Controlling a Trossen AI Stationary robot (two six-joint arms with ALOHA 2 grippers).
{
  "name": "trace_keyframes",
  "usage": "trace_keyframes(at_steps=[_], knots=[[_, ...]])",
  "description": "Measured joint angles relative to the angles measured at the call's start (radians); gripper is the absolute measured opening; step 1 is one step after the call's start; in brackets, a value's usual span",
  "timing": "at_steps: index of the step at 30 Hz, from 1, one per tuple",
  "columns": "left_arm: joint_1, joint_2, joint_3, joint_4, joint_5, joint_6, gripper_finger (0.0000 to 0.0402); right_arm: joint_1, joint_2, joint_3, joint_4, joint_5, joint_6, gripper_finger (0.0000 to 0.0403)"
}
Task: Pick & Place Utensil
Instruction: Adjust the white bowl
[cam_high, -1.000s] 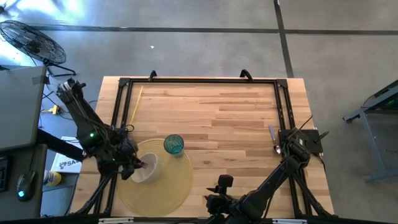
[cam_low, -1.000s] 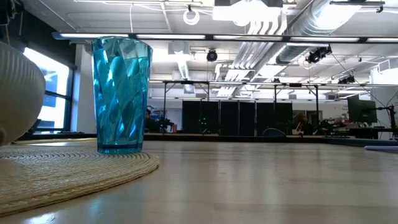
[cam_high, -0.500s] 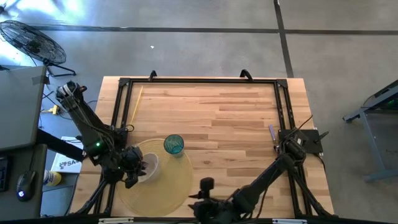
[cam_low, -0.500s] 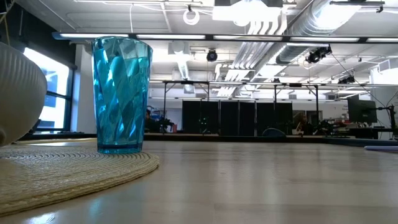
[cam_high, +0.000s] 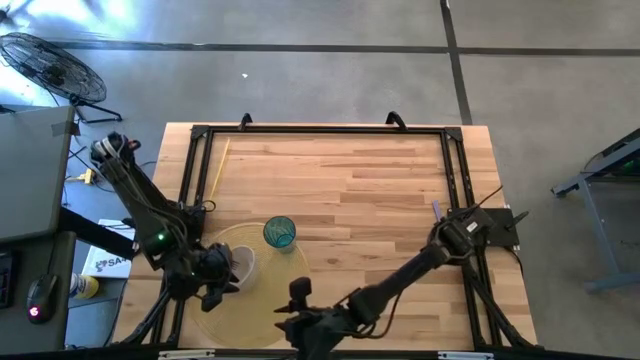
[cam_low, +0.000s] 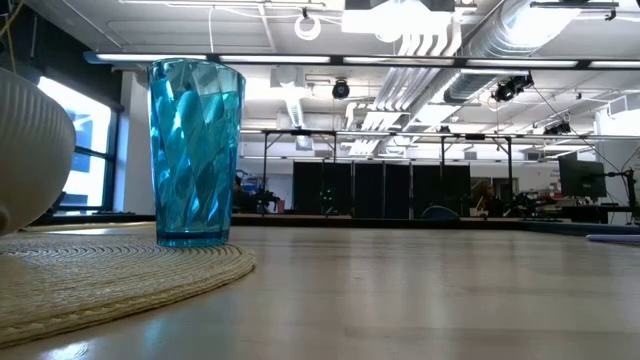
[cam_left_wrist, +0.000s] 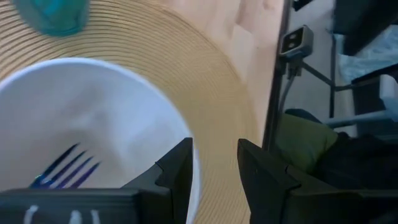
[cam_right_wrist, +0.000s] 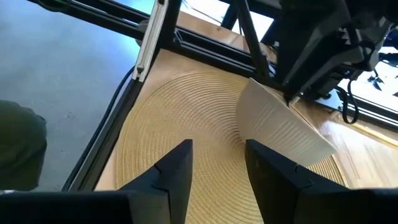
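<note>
A white ribbed bowl (cam_high: 243, 263) sits on a round woven placemat (cam_high: 268, 300) at the near left. A blue-purple fork (cam_left_wrist: 62, 169) lies inside the bowl. A blue tumbler (cam_high: 279, 232) stands on the mat's far edge. My left gripper (cam_left_wrist: 214, 174) is open at the bowl's near rim, one finger over the rim and one outside over the mat. My right gripper (cam_right_wrist: 217, 168) is open and empty. It is well above the mat's near edge (cam_high: 290, 318) and faces the bowl (cam_right_wrist: 280, 124). My left gripper has one finger (cam_left_wrist: 177, 168) right at the bowl's rim (cam_left_wrist: 194, 186), coming from above. I cannot tell whether it touches the rim. The mat shows in the gap between the fingers.
A purple-handled spoon (cam_high: 437, 212) lies at the table's right side by the right arm's base. A black frame (cam_high: 320, 130) runs around the tabletop. A thin yellow stick (cam_high: 219, 165) lies at the far left. Bare wood spans the middle and far part.
My right arm has swept along the near edge toward the table's left, and its gripper has come to the placemat's near edge. My left gripper has shifted slightly toward the near edge beside the bowl. The bowl, fork and tumbler have stayed put.
</note>
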Motion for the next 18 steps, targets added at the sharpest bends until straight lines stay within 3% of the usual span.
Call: trace_keyframes(at_steps=[18], knots=[[0.0,0.125,0.0,0.038,-0.026,0.019,0.0124,-0.014,0.0,0.0,-0.01,-0.001,0.022,0.0141]])
